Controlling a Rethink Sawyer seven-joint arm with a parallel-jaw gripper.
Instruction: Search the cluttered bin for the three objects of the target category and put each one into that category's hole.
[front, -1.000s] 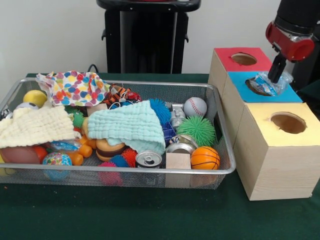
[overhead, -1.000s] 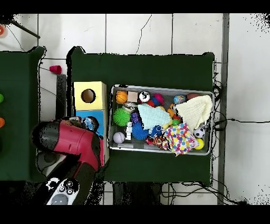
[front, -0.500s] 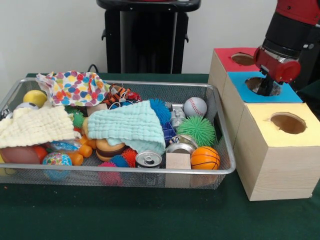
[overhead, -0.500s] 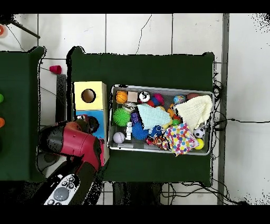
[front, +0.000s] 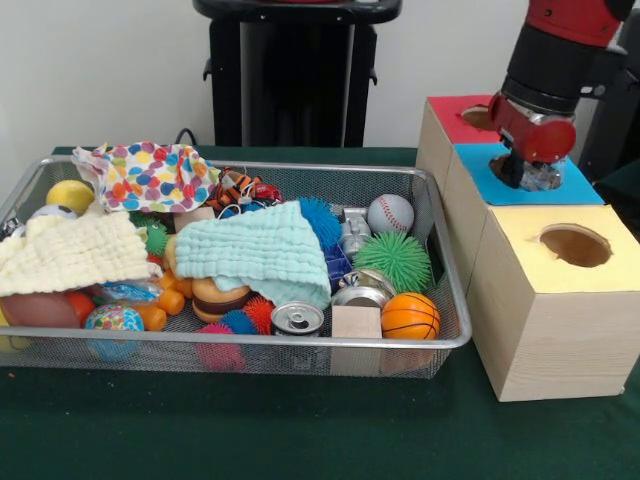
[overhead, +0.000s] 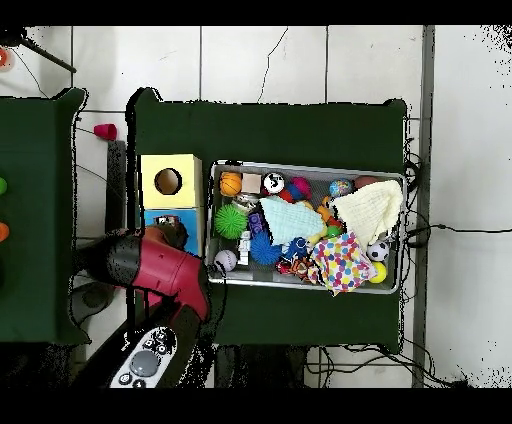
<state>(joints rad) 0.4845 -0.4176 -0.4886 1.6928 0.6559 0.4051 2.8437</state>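
Note:
My gripper (front: 527, 178) is pressed down into the round hole of the blue-topped box (front: 580, 186), its tips hidden inside the hole. A bit of crumpled clear plastic (front: 545, 178) shows at the hole's rim beside it. From overhead, the red arm (overhead: 150, 265) covers most of the blue-topped box (overhead: 194, 226). The wire bin (front: 455, 300) to the left holds a baseball (front: 390, 213), a green spiky ball (front: 399, 260), a small basketball (front: 410, 316), a drink can (front: 297, 319) and a wooden block (front: 356, 322).
A red-topped box (front: 460, 115) stands behind the blue one and a yellow-topped box (front: 560, 270) in front, each with a hole. A mint cloth (front: 258, 250), a yellow cloth (front: 70, 252) and a spotted cloth (front: 148, 175) cover other toys in the bin.
The gripper has come down from above the blue box into its hole. The crumpled plastic it carried has gone down with it and now barely shows.

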